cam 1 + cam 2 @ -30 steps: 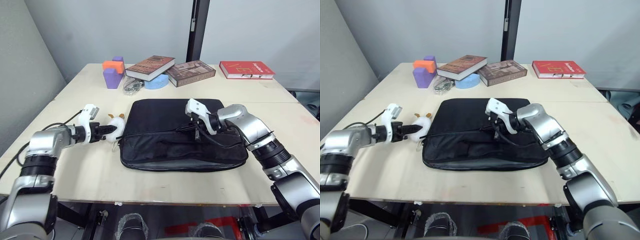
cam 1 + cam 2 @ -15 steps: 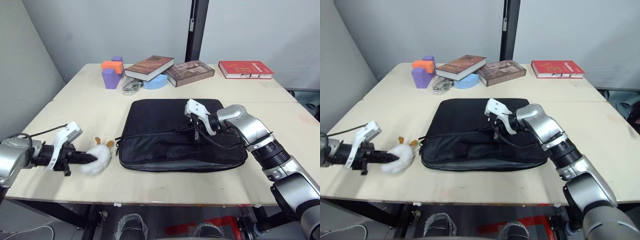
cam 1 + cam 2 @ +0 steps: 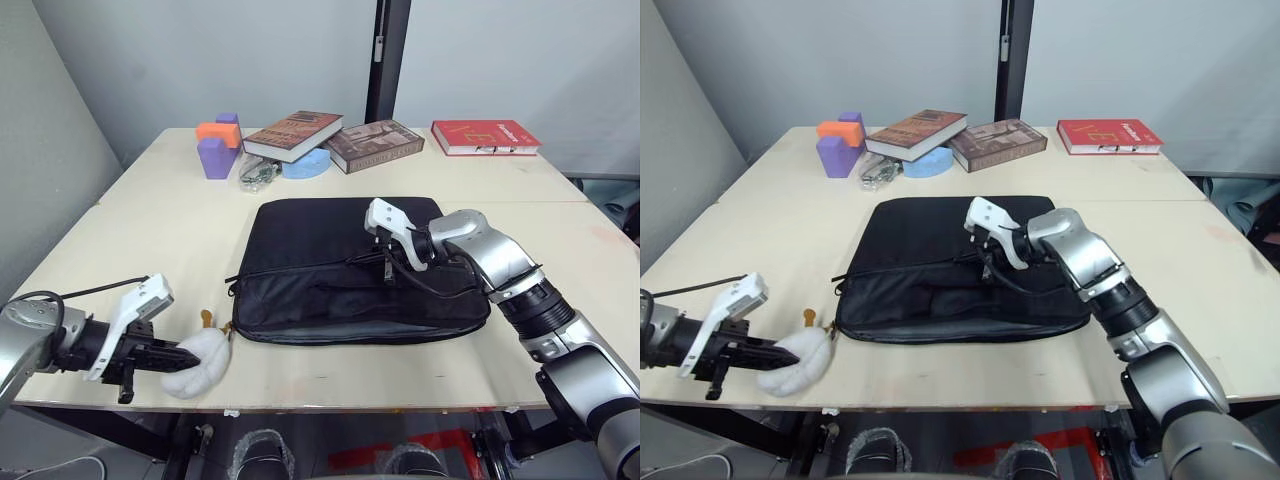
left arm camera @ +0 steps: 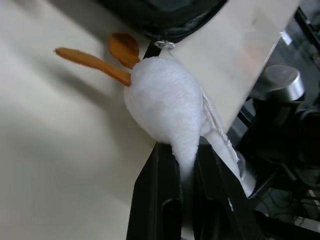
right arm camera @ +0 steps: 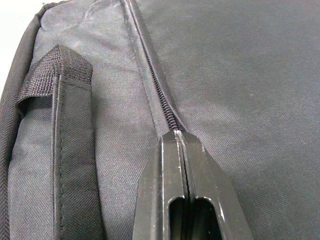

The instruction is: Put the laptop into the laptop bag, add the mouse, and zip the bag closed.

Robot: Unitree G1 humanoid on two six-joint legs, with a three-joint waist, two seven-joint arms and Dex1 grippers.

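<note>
Right wrist view: zip beyond closed jaws

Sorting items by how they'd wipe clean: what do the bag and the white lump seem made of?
Bag: black woven fabric, matte; the weave and webbing strap show. White lump: seemingly soft fuzzy plush, squeezed where the left pincer grips it.

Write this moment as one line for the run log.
left gripper: shut on white plush, near table edge | right gripper: shut, on bag zip | laptop, mouse: unseen
</note>
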